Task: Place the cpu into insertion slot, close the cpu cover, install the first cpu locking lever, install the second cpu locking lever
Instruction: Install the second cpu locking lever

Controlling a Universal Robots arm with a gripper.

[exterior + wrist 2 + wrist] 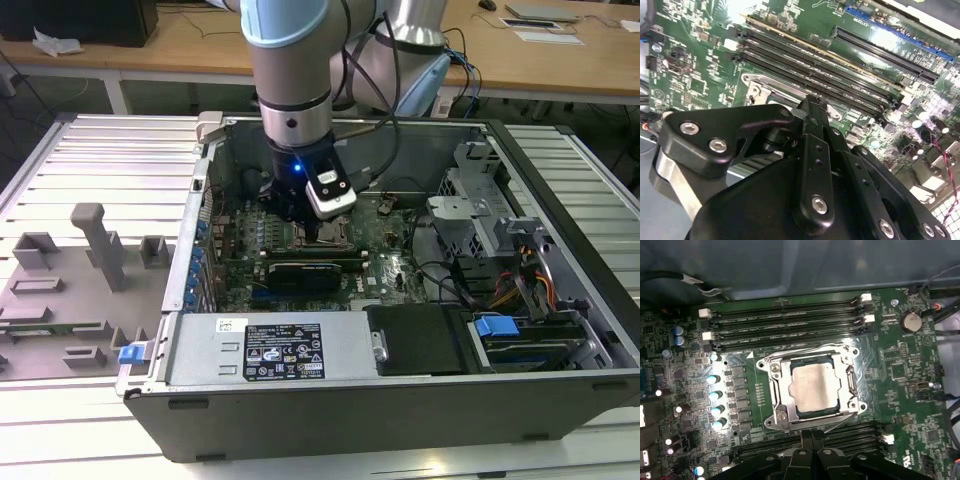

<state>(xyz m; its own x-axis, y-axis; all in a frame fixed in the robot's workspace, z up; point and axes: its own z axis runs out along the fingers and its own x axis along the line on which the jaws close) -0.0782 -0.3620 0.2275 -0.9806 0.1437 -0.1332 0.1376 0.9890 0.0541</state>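
In the first wrist view the cpu [815,388] lies flat in the insertion slot [768,422], its silvery top facing up. The cpu cover [784,390] is folded down around it as a metal frame. A thin wire lever [805,351] runs along one side of the socket, and another lever piece [850,382] lies along the adjoining side. My gripper [812,436] is shut, fingertips together right at the socket's edge, with nothing seen between them. The second wrist view shows the gripper [810,104] tip against the socket rim [765,86]. In the exterior view the gripper [312,236] hangs low over the motherboard inside the case.
Long black memory slots [785,320] flank the socket on both sides. A black expansion card [305,270] sits in front of the gripper. Case walls, the drive cage [480,215], cables [520,280] and the power supply [270,350] enclose the board. A grey fixture tray [80,280] lies at the exterior view's left.
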